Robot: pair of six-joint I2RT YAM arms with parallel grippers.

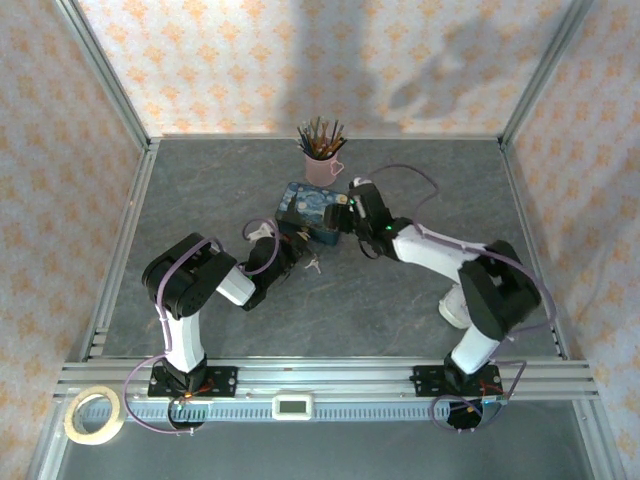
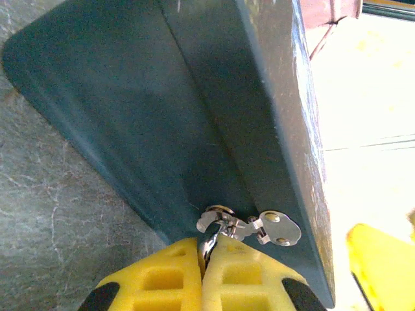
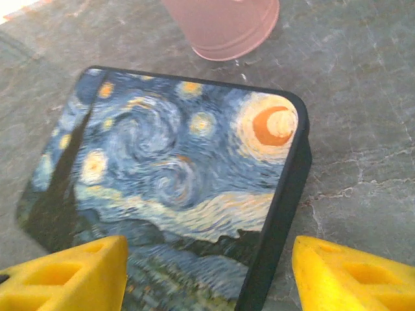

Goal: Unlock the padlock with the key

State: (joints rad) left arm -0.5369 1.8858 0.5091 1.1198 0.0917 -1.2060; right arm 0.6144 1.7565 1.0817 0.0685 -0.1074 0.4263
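My left gripper is pressed together on the padlock. Its thin silvery shackle runs straight from my fingertips into the clasp on the blue tin, and its body is hidden. My right gripper hangs spread wide above the tin's closed starry lid. The key lies just beside the tin's near edge, too small to tell its heading. Behind the tin, a pink cup holds pencils.

Painted tin beside pink pencil cup

Top camera looks down from behind; wrist cameras (close-up) share the tin.
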